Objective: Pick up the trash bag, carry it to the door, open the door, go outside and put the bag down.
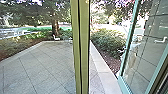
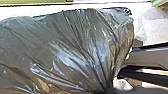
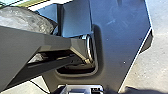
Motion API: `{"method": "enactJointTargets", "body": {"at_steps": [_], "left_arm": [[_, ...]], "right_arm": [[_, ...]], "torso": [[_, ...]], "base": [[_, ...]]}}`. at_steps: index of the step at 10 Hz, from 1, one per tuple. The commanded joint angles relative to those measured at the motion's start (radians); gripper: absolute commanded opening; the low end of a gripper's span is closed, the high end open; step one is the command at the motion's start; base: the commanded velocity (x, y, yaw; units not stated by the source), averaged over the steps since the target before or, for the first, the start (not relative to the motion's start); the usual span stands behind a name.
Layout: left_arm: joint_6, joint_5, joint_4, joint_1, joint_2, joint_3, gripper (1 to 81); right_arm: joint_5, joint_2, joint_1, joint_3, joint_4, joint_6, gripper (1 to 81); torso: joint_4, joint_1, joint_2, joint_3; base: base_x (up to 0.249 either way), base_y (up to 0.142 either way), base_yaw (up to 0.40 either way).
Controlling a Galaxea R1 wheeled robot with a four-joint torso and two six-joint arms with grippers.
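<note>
In the left wrist view the dark, shiny trash bag [image 2: 75,47] hangs full, its plastic drawn into tight folds where my left gripper [image 2: 108,90] is closed on the gathered neck. Part of the bag [image 3: 30,20] also shows beside the robot's own grey parts in the right wrist view. On the right of the head view a glass door with a teal frame [image 1: 128,37] stands at an angle, with a light handle on it. A yellow-green upright post [image 1: 85,50] crosses the middle of that view.
Large paving slabs [image 1: 40,67] spread out beyond the post, with a pale kerb [image 1: 105,67] along the right edge. Shrubs [image 1: 107,42] and a planted bed border the paving, and a tree trunk [image 1: 55,27] rises farther off.
</note>
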Motion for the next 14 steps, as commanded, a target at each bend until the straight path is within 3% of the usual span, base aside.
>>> {"method": "enactJointTargets", "body": {"at_steps": [1,5,14], "left_arm": [[0.004,0.054,0.001,-0.035,0.001,0.007,1.0],[0.006,0.051,0.007,-0.040,0.001,0.007,1.0],[0.007,0.052,0.008,-0.043,0.004,0.007,1.0]], "right_arm": [[-0.057,0.014,0.028,0.007,-0.002,-0.008,81.1],[-0.059,0.028,0.028,0.004,-0.002,-0.008,81.1],[-0.057,0.031,0.020,0.004,0.002,-0.007,81.1]], "torso": [[0.000,0.000,0.000,0.000],[0.000,0.000,0.000,0.000],[0.000,-0.001,0.000,0.000]], "base": [[0.000,0.000,0.000],[0.000,0.000,0.000],[0.000,-0.091,0.000]]}}
